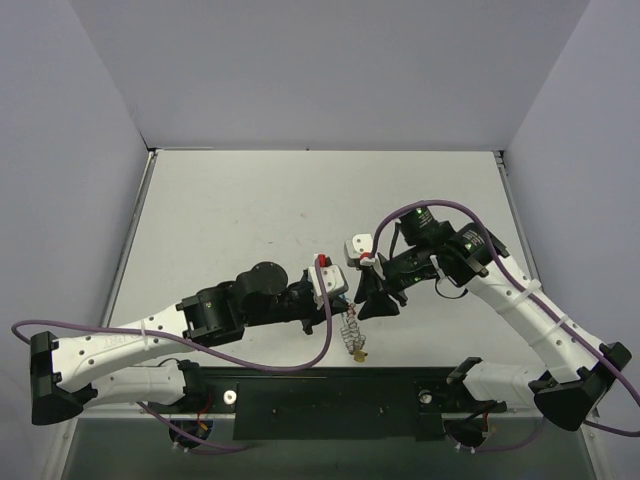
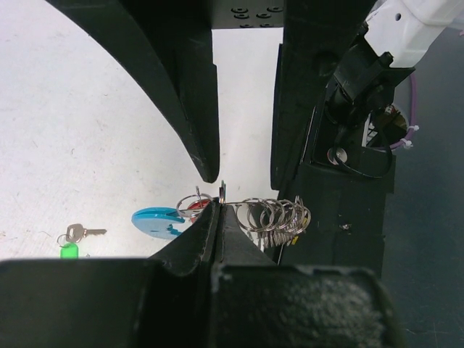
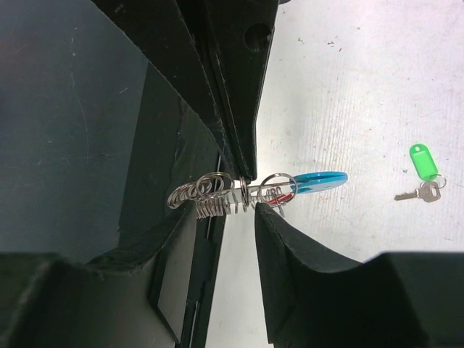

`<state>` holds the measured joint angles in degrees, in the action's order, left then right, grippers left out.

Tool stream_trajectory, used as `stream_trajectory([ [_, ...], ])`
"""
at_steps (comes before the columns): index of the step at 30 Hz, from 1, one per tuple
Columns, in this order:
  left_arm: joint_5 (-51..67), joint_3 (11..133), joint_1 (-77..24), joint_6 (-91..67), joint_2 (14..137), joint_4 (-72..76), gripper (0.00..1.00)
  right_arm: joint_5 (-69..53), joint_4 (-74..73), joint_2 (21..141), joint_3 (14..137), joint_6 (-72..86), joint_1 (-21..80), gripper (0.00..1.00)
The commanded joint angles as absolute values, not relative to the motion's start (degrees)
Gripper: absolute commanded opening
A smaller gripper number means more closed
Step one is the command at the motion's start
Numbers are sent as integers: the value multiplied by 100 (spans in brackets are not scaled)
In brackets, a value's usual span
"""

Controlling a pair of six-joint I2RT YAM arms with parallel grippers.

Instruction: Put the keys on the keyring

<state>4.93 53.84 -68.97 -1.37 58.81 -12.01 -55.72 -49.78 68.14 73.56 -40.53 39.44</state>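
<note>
Soft, even light is coming from overhead in the top view, keeping the table (image 1: 250,200) pale and bright, with only faint shadows lying under the arms (image 1: 120,345). Both wrist views are running high in contrast: the table is washing out toward white, while the black fingers (image 2: 181,87) near the lens are blurring and sinking into flat dark. The keyring (image 2: 272,217) is throwing small glints and showing fairly sharp. The green tag (image 3: 423,161) is glowing vividly. The fingers' edges are bowing toward the frame borders, and the left of the right wrist view is lying dim and bluish.
</note>
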Motion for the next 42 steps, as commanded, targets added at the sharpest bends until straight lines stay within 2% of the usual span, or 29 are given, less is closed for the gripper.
stream_trajectory([
  [1,440,5414,-6935,-255,5775,-519,0,-5651,-4904,6829,7313,-4104,4008,33],
  [7,457,5344,-6935,-299,5766,-413,0,-5722,-4913,6917,7374,-4104,4060,27],
  [12,422,5335,-6935,-308,5731,-378,0,-5713,-4904,6926,7365,-4131,4069,16],
  [17,404,5300,-6935,-325,5713,-343,0,-5634,-4904,6917,7304,-4192,4078,14],
  [22,360,5212,-6935,-378,5660,-255,0,-5546,-4922,6882,7295,-4254,4131,0],
  [26,290,5036,-6935,-500,5555,-88,0,-5581,-5080,6821,7347,-4333,4131,0],
  [37,44,3833,-6943,-1406,5282,1879,0,-5862,-5274,6759,7374,-4307,4043,0],
  [42,-263,3814,-7145,-1345,5388,1986,0,-5950,-5072,6732,7164,-4149,4034,0],
])
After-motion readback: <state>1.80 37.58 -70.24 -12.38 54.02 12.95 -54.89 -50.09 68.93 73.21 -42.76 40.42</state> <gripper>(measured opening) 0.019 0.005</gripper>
